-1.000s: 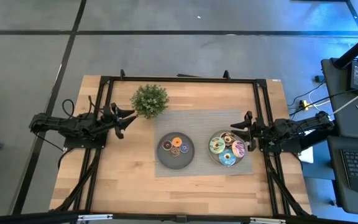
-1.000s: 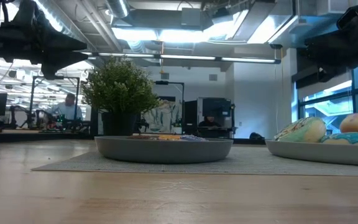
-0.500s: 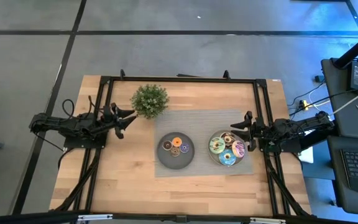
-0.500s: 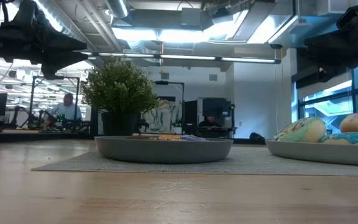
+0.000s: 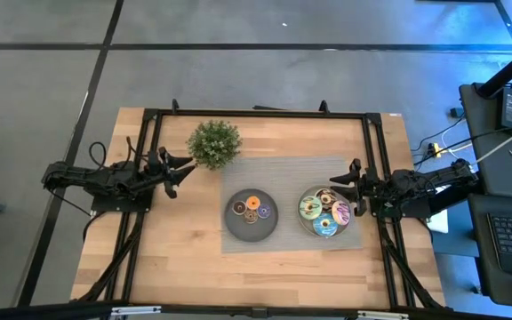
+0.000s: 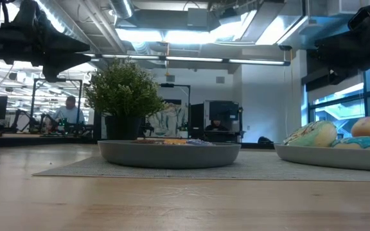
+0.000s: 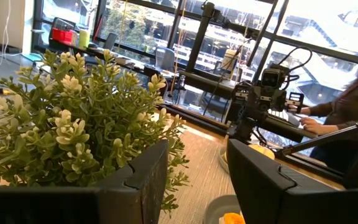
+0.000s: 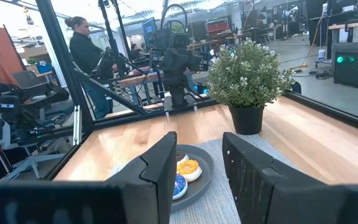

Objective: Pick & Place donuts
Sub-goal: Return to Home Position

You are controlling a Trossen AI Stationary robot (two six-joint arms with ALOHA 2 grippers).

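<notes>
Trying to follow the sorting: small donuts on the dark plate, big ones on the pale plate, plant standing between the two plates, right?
Not quite. The high view shows the plant beside the left hand, beyond the dark plate, not between the two. The rest is right.

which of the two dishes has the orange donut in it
The dark grey plate, nearer the plant: the orange donut lies on it. The pale bowl by the right gripper holds larger iced ones.
</notes>
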